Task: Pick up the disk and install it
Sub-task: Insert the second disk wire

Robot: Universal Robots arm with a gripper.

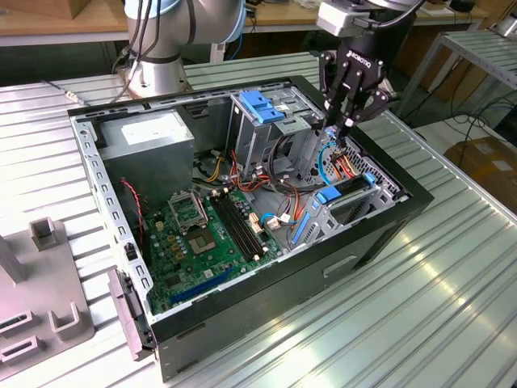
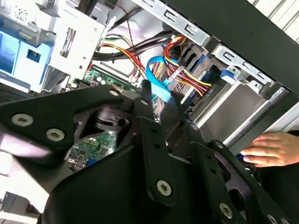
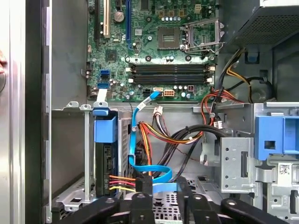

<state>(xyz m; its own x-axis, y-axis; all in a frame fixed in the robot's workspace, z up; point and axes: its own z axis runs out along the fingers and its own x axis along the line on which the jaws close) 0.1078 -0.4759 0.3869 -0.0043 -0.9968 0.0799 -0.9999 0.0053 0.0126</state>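
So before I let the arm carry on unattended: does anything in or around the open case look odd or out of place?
Yes: a person's hand is beyond the outer edge of the computer case, away from the gripper hovering over the drive bay. The flat blue cable loops loosely beside the disk. Nothing looks damaged.

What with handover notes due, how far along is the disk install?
Looks done: the disk stands in its bay, blue rail on top, with coloured wires reaching its end. In hand: the gripper hangs over the blue cable beside that bay. Left: whether the disk is fully seated cannot be told.
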